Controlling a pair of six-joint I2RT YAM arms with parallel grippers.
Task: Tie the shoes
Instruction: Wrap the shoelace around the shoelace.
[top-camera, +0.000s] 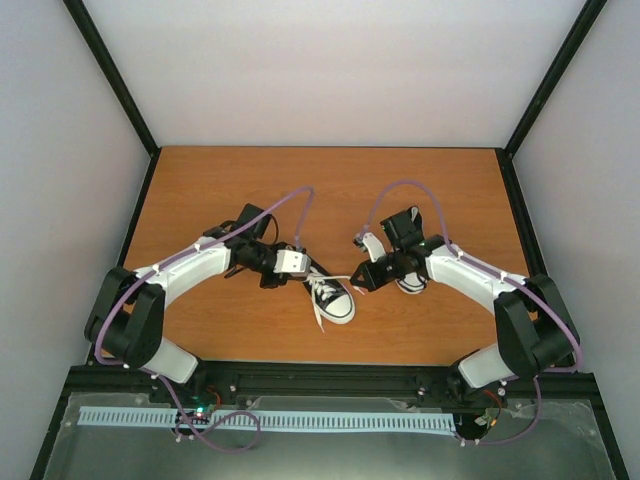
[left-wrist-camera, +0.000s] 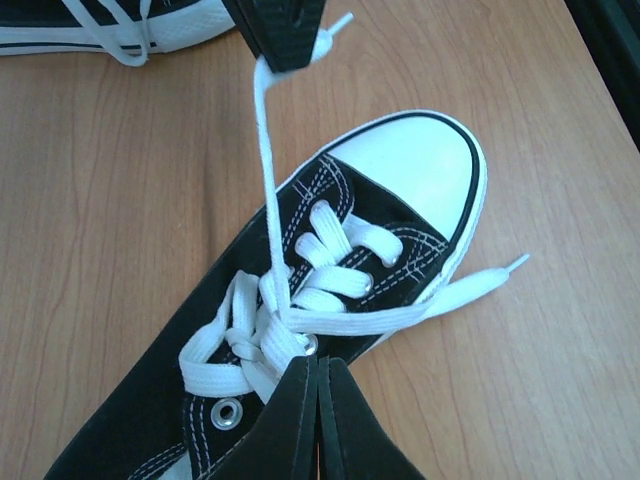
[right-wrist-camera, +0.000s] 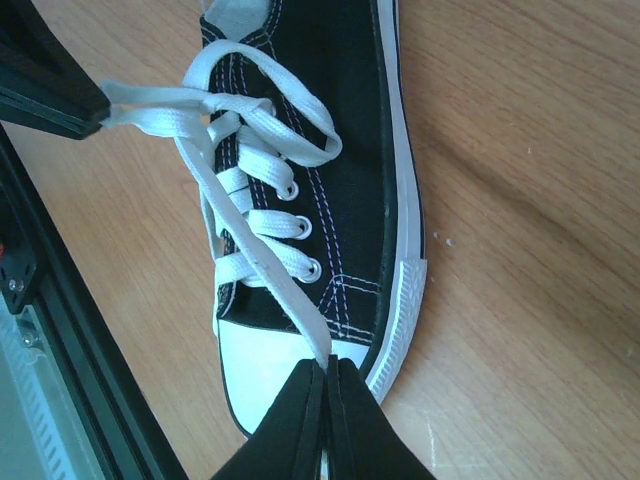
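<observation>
Left tool (left-wrist-camera: 318, 365) and right tool (right-wrist-camera: 327, 368) are each pinching a lace (left-wrist-camera: 265, 170) on the shoe (top-camera: 333, 297) mid-surface, toe pointing 5 o'clock. Looks like they're tying the bow, with one loop already made.

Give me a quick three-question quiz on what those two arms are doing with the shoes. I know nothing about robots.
1. True or false: the left end effector and the right end effector both pinch the white lace of one shoe.
2. Where is the second shoe? A) stacked on the first; B) on the table beside it; C) lifted in the air.
3. Fill in: the laced shoe's toe cap is ____.
Key: 1 true; 2 B; 3 white.
</observation>
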